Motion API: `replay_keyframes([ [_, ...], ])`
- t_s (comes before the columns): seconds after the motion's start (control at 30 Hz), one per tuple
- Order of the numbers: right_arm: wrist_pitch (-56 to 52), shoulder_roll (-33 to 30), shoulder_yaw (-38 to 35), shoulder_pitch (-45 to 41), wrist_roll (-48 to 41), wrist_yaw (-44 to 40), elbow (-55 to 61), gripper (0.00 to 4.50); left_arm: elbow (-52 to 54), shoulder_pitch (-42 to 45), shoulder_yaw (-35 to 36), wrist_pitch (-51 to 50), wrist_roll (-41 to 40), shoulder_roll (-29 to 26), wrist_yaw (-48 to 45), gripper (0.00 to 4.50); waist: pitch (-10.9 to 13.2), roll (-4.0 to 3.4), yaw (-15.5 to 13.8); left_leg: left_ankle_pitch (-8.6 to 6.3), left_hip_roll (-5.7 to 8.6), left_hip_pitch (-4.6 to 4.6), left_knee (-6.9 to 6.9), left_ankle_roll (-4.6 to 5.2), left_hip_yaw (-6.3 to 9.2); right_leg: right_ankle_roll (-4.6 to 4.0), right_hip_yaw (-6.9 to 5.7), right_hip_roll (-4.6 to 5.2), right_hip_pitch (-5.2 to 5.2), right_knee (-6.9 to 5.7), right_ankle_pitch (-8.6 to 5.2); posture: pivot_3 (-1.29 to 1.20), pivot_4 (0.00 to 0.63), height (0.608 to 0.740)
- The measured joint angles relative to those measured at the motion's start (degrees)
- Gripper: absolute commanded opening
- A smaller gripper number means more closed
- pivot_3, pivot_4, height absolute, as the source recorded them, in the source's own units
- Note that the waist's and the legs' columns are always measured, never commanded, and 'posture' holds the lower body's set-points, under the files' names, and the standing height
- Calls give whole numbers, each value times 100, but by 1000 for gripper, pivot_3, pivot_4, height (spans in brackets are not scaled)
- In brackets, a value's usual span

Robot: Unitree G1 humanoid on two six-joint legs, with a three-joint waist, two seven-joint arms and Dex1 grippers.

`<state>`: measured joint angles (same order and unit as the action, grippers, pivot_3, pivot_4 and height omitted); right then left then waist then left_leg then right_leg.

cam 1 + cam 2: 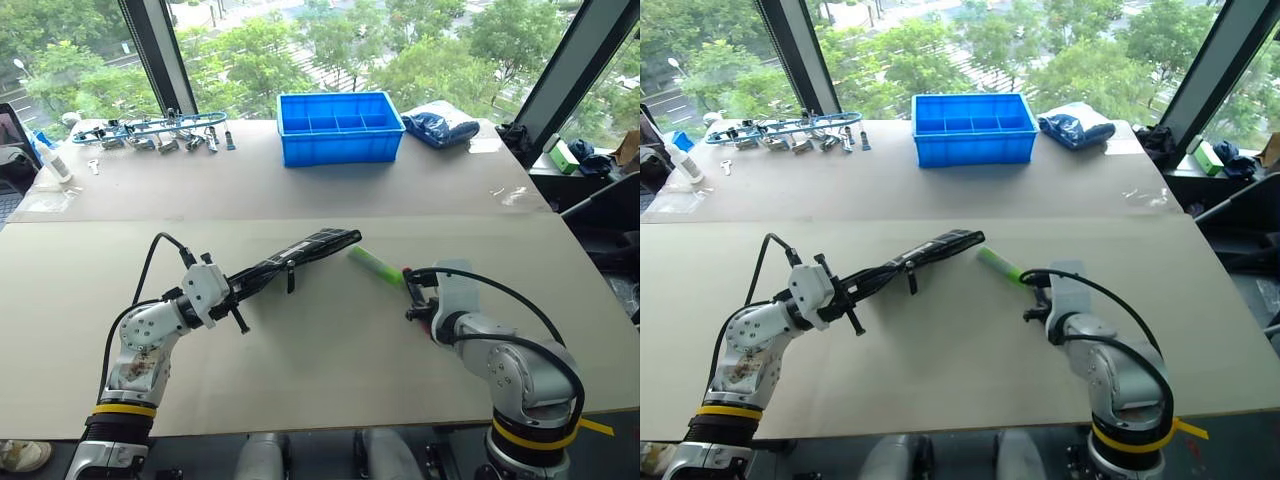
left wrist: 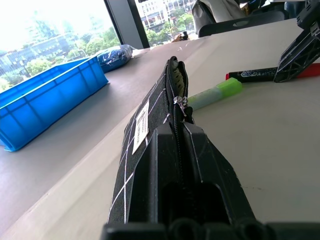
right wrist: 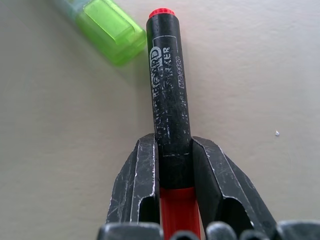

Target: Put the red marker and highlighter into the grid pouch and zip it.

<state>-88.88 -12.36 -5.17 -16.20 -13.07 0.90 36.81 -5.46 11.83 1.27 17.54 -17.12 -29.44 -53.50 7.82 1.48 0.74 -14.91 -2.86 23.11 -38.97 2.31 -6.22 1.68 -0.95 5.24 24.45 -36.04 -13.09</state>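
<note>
table (image 1: pixel 300 380) holds highlighter (image 1: pixel 375 264); right claw (image 3: pixel 172 152) grips red marker (image 3: pixel 167 95).

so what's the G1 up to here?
Packing pens. The left gripper is shut on one end of the grid pouch, holding it off the table with its zipper partly open. The right gripper is shut on the red marker. The highlighter lies on the table beside it.

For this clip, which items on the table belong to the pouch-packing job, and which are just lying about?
Job items:
red marker, in the right gripper
highlighter
grid pouch, held by the left gripper

Lying about:
blue bin
blue bag
metal tools
white bottle
</note>
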Motion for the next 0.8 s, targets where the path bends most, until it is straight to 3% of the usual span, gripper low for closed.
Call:
replay_keyframes([
  [0.2,890,-811,40,-350,201,-234,-920,562,-18,16,5,56,0,-1,-10,0,2,-3,-4,-1,6,-4,-2,3,-2,7,7,5,-5,5,4,0,150,740],
  [0.4,2992,-2005,277,-1390,511,-1060,-1733,562,-65,130,-12,105,3,1,-66,0,7,-10,26,-2,0,-1,12,3,-1,0,8,-9,7,5,-3,0,150,740],
  [0.5,4590,-2717,879,-1373,691,-2144,-1576,562,-151,143,-19,109,5,8,-102,0,7,-10,23,-5,1,4,10,8,-3,6,9,-5,6,14,-7,0,150,740],
  [0.63,7377,-3811,2079,-1150,1631,-3378,-1401,562,-207,170,-26,115,9,14,-117,0,8,-10,10,-13,6,6,0,22,-6,21,11,6,-1,25,-5,0,150,740],
  [0.8,9211,-4015,2406,-1272,2404,-3759,-1918,562,-219,170,-26,129,9,17,-126,0,9,-8,-5,-12,5,4,-12,21,-13,26,10,6,-5,22,-2,0,150,740],
])
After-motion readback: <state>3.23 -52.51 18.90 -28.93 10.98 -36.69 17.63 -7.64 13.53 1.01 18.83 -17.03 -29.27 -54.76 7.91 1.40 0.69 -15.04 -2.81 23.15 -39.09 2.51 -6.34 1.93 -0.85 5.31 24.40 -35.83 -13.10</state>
